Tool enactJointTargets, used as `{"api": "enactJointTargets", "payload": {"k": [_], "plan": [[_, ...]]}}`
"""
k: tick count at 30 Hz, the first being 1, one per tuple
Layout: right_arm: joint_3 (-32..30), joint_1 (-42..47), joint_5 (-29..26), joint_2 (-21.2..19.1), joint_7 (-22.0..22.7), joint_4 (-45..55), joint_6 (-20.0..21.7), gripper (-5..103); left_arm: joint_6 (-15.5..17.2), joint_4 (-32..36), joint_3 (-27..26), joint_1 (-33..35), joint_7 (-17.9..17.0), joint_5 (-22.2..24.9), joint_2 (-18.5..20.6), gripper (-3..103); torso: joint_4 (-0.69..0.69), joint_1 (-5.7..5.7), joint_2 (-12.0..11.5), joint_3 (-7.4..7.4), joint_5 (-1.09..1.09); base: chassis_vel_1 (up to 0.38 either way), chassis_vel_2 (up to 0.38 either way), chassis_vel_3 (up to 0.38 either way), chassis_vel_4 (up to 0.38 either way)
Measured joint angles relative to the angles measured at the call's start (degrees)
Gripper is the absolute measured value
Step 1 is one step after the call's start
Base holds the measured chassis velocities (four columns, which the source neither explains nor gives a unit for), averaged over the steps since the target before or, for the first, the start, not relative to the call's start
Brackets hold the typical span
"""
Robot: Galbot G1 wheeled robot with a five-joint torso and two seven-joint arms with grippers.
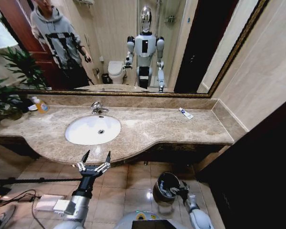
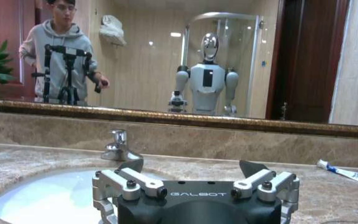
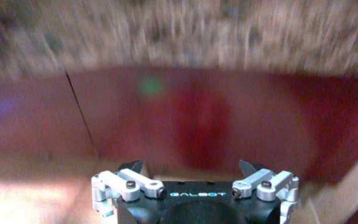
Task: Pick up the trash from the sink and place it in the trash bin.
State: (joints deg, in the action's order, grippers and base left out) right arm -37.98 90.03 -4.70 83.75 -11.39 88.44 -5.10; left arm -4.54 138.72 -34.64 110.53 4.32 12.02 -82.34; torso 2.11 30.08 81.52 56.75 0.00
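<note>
The white oval sink sits in the beige marble countertop in front of a chrome faucet; its basin looks bare around the drain. One piece of trash, a white tube with blue marks, lies on the counter to the right of the sink, near the mirror. My left gripper hangs open and empty just in front of the counter edge, below the sink. The left wrist view has that gripper, the sink and the tube. The black trash bin stands on the floor. My right gripper is open beside its rim, also open in its own view.
A yellow soap bottle and a potted plant stand at the counter's left end. Cables and a white box lie on the tiled floor at the left. A dark panel closes off the right side. The cabinet front is under the counter.
</note>
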Motion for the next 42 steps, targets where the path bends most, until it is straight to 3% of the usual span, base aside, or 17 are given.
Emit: {"api": "enactJointTargets", "payload": {"k": [2,9,18,23,32,37,42], "plan": [[-0.43,3.21,-0.88,0.52,0.48,7.85,0.45,100,0.00,0.00,0.00,0.00,0.00,0.00,0.00,100,0.00,0.00,0.00,0.00,-0.01,0.000,0.000,0.000,0.000],[-1.20,8.58,-2.66,0.93,0.75,21.65,2.14,100,0.00,0.00,0.00,0.00,0.00,0.00,0.00,100,0.00,0.00,0.00,0.00,0.00,0.000,0.000,0.000,0.000],[-1.07,8.89,-3.84,0.89,0.70,28.59,4.37,100,0.00,0.00,0.00,0.00,0.00,0.00,0.00,100,-0.01,0.00,0.00,0.00,-0.01,0.000,0.000,0.000,0.000],[-0.55,2.72,-4.64,-0.18,0.69,29.23,7.92,100,0.00,0.00,0.00,0.00,-0.01,0.00,0.00,100,0.00,0.00,0.00,0.01,0.00,0.000,0.000,0.000,0.000],[1.58,-16.97,-8.78,-7.48,2.90,19.86,14.34,100,0.00,0.00,0.00,0.01,0.00,0.00,0.00,100,0.00,0.01,0.00,0.01,0.01,0.000,0.000,0.000,0.000],[3.59,-30.92,-9.63,-10.94,3.27,7.07,14.79,100,0.00,0.00,0.00,0.00,-0.01,0.00,-0.01,100,0.01,0.02,-0.01,0.02,0.01,0.000,0.000,0.000,0.000],[4.15,-37.96,-9.71,-12.13,3.28,-0.63,14.23,100,-0.01,0.00,0.00,0.00,-0.02,0.00,-0.01,100,0.02,0.02,-0.01,0.02,-0.02,0.000,0.000,0.000,0.000]]}}
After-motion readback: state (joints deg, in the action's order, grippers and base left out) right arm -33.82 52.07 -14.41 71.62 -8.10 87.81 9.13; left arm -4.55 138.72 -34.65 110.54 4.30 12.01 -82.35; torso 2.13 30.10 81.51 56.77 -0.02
